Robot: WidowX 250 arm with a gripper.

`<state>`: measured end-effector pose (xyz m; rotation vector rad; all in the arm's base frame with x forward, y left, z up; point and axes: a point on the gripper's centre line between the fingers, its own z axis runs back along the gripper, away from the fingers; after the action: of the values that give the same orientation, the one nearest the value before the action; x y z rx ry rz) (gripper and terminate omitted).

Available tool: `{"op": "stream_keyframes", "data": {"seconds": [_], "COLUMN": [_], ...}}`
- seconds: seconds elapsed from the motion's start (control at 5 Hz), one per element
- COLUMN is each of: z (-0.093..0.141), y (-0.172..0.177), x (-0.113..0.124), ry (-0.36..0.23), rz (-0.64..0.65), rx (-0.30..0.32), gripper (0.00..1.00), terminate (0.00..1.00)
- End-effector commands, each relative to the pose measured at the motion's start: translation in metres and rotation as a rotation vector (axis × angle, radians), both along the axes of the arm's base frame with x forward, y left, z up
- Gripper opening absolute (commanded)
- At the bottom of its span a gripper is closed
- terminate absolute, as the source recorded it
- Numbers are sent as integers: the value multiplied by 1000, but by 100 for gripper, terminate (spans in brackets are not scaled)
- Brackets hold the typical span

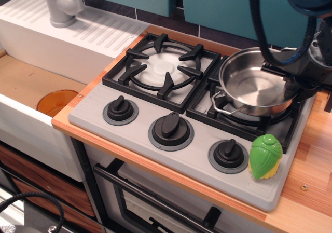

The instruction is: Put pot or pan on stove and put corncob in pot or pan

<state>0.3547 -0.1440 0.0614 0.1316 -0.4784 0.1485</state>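
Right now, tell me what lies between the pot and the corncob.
Only bare stove: a strip of black grate and grey cooktop separates the pot from the corncob, in the only view.

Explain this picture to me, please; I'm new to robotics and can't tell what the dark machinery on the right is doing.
One camera looks down at a toy kitchen from the front. The dark shape on the right is a robot arm; its tool sits at the right rim of a small shiny stainless-steel pot over the right burner of the grey two-burner toy stove. The tool seems to be holding the pot, though its tips are hidden. A green-husked yellow plastic corncob stands at the stove's front right corner. To the left are a white sink and a grey tap.
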Motion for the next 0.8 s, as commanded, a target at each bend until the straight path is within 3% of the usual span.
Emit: {"op": "stream_keyframes", "data": {"seconds": [0.0, 0.6], "z": [23, 65], "y": [5, 12], "x": [-5, -29], "ry": [9, 111], "rz": [-15, -36], "rx": [-4, -5], "gripper": [100, 100], "terminate": [0, 0]}}
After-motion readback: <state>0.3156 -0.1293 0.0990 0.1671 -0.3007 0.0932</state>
